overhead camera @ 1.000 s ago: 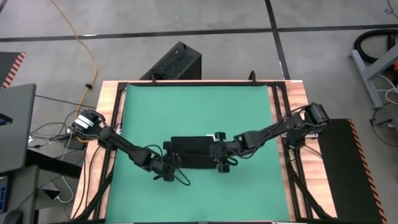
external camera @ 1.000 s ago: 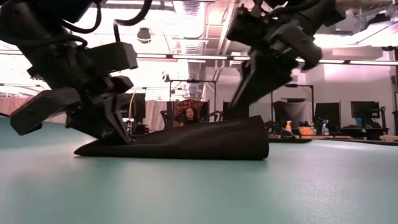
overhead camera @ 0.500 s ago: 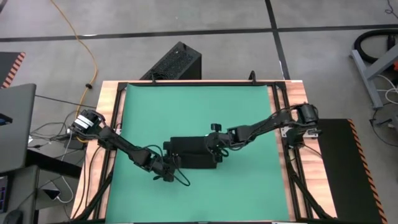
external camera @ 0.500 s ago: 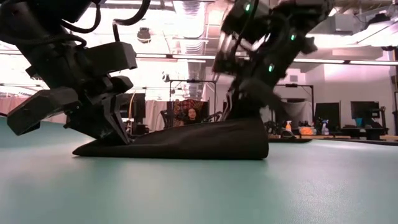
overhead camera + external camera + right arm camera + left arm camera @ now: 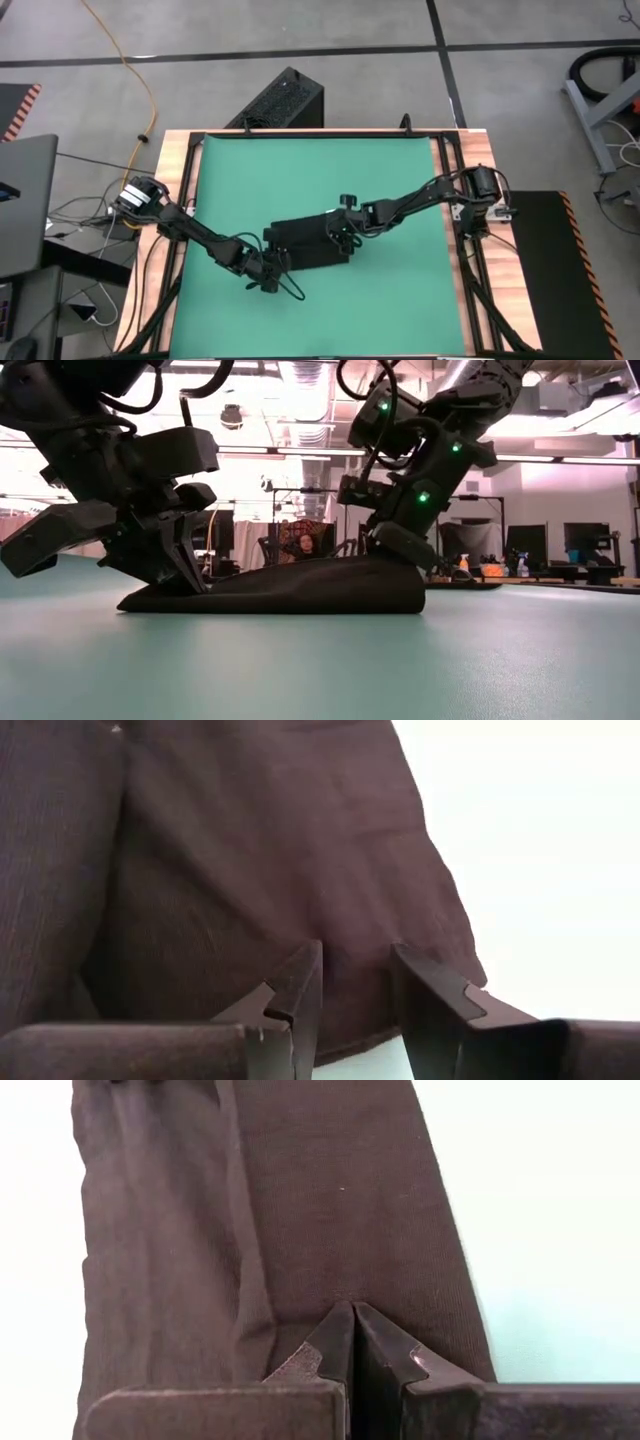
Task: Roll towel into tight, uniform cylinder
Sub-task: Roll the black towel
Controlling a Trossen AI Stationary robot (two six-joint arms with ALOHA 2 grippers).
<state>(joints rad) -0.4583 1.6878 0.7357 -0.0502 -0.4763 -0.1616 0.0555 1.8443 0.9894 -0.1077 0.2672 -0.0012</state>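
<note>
Presently, operator, you have the towel (image 5: 308,243) lying partly rolled near the centre of the green mat (image 5: 318,172), its long axis running roughly 9 to 3 o'clock in the high view, with the right end tipped slightly toward 2 o'clock.

Left gripper (image 5: 270,268): it sits at the towel's 8 o'clock corner. In the left wrist view its fingertips (image 5: 340,1330) are pressed together with no gap, their tips resting against the cloth (image 5: 300,1210) at a fold line. You cannot confirm from these pictures that any fabric is caught between them.

Right gripper (image 5: 345,232): it sits on the towel's 3 o'clock end. In the right wrist view its fingers (image 5: 300,980) stand partly spread, with dark cloth (image 5: 250,850) showing in the gap between them, and the towel's hem crossing the gap just short of the tips. Whether they bear down on the cloth cannot be told.

Edges: in the low view the towel (image 5: 300,588) tapers to a thin, flat edge at the left arm's end and stands thicker at the other end, where the right gripper (image 5: 400,545) presses in.

Open room: the mat is bare from the towel toward 12 o'clock up to the table's far rim (image 5: 300,131), and also toward 6 o'clock. A black ribbed box (image 5: 280,101) stands on the floor beyond the table at 12 o'clock. A person (image 5: 300,544) sits in the room well behind the table.
</note>
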